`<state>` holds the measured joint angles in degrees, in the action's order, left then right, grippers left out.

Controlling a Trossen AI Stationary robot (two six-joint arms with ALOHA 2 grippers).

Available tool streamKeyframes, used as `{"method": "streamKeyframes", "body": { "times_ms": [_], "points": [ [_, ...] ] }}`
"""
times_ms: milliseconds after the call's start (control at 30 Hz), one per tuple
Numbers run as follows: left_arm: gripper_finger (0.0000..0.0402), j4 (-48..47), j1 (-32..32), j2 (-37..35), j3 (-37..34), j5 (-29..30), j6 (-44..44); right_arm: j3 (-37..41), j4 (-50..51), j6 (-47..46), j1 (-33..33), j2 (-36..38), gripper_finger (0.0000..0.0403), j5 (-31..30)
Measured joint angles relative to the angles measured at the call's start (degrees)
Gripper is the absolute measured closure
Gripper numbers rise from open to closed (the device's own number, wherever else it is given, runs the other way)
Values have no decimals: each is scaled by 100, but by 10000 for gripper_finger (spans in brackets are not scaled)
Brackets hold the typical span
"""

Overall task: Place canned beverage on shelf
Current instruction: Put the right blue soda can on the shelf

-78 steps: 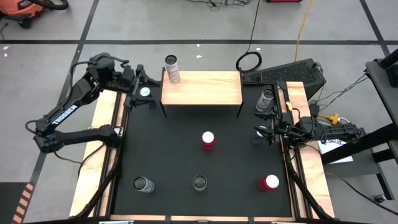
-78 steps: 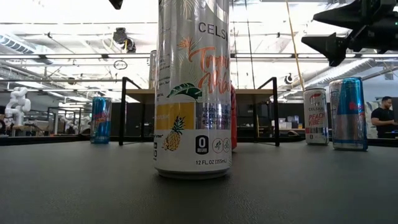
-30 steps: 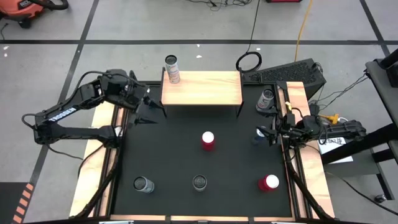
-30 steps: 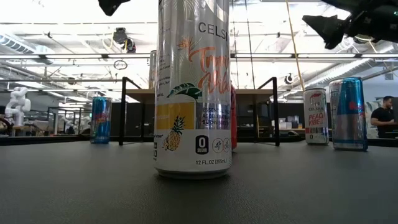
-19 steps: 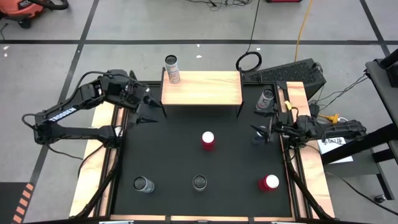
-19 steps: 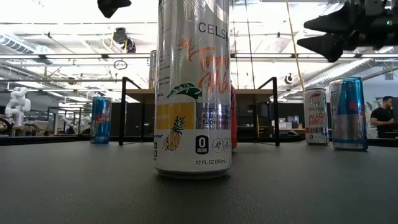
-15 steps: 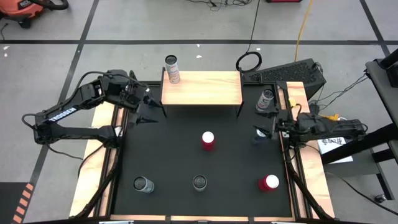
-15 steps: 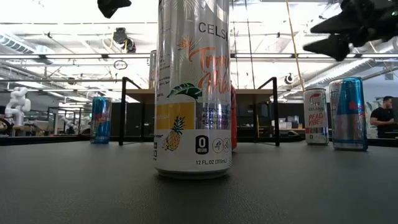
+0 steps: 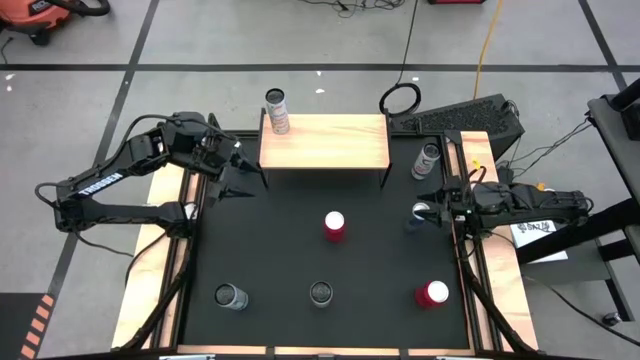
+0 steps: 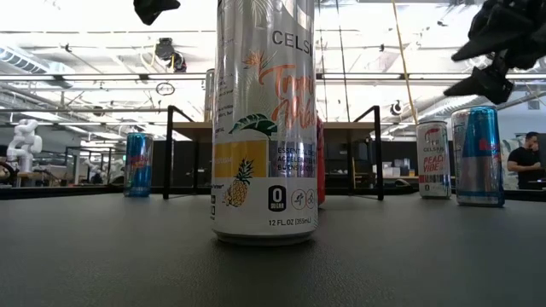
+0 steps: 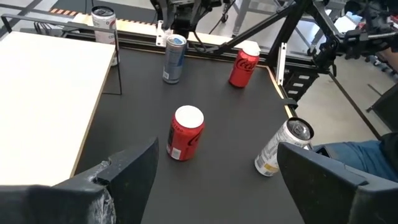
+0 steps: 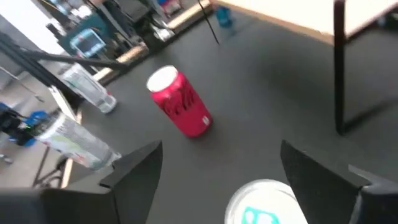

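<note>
High view only: whole layout. Shelf (image 9: 324, 141) at far edge of black mat (image 9: 270, 250), one grey-white can (image 9: 277, 110) upright on its left far corner. Red can (image 9: 334, 225) mid-mat; red can (image 9: 432, 293), silver can (image 9: 321, 293) and silver can (image 9: 230, 296) along near edge; another silver can (image 9: 428, 158) near right rail.

Low view: labels most readable. Celsius pineapple can (image 10: 265, 119) close to lens, hiding middle of shelf; blue can (image 10: 137, 164) left, Celsius peach can (image 10: 432, 159) and blue can (image 10: 479, 155) right. Person at far right in room.

Right wrist view only: white-topped can (image 12: 264, 202) directly between and below fingers.

Left gripper (image 9: 243, 180) off shelf's left front leg, above mat, fingers (image 11: 127, 171) spread wide, nothing between them, touching nothing.

Right gripper (image 9: 426, 206) at right mat edge, over blue can, fingers (image 12: 134, 163) apart, not closed on it; contact: cannot tell.
</note>
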<state>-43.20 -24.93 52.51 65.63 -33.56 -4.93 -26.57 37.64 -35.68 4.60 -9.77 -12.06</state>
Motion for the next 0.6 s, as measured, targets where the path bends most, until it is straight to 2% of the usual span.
{"method": "streamKeyframes", "body": {
  "times_ms": [200,467,600],
  "points": [
    [70,-2,0,0,0,0,0,0,330,-217,0,-15,95,-145],
    [70,-44,0,0,0,0,2,0,528,191,0,-61,95,-143],
    [70,-42,0,0,0,1,4,0,607,186,0,-322,95,-142]
  ]
}}
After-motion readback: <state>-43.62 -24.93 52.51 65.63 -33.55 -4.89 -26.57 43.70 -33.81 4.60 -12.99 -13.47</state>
